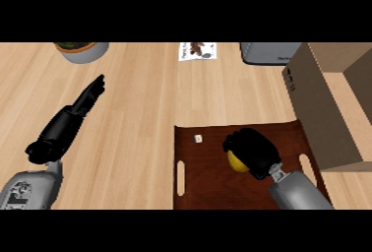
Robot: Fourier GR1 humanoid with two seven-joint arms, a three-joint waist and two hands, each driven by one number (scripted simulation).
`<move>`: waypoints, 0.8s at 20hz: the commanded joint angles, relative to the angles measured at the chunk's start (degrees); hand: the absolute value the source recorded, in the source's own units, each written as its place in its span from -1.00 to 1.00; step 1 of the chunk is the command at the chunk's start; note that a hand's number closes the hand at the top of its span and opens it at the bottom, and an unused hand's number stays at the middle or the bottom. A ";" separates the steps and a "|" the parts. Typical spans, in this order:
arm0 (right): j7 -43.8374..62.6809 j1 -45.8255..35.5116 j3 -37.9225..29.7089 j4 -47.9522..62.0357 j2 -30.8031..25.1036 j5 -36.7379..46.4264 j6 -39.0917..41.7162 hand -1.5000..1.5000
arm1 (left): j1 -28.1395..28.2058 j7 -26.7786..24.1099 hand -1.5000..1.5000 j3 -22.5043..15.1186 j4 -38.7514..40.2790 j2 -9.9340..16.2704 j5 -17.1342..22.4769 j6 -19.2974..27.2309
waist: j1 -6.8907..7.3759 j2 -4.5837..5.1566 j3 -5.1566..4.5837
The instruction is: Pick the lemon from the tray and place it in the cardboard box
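The right hand point(251, 150) is curling round one lemon point(235, 161) over one tray point(210, 184); a small white piece point(196, 139) is lying there too. One cardboard box point(323, 110) is standing beside it; the left hand point(87, 98) is stretching flat, fingers straight.

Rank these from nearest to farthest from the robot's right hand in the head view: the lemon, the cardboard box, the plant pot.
1. lemon: under the curled right hand, on the tray.
2. cardboard box: to the hand's right, beside the tray.
3. plant pot: far upper left corner of the counter.
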 commanded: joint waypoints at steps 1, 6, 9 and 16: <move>-4.15 -0.68 0.14 4.35 1.04 2.05 -8.35 1.00 | -1.65 1.64 0.00 0.76 0.36 0.02 0.38 -1.32 | 0.00 0.13 0.05; -5.39 4.00 0.81 -2.45 0.42 4.22 -11.10 1.00 | -0.63 0.57 0.00 0.29 0.09 -1.82 -2.16 0.18 | -0.32 0.05 0.03; 9.79 -7.96 -16.32 9.95 8.44 -2.62 -6.54 1.00 | 0.12 -0.08 0.00 -0.65 -1.57 -1.21 -1.00 -1.13 | 1.25 0.83 0.10; 33.03 -24.06 -32.85 19.89 12.91 -3.36 -11.97 1.00 | -2.73 1.46 0.00 -1.60 -1.40 -1.37 -0.25 -2.72 | 4.14 1.76 0.13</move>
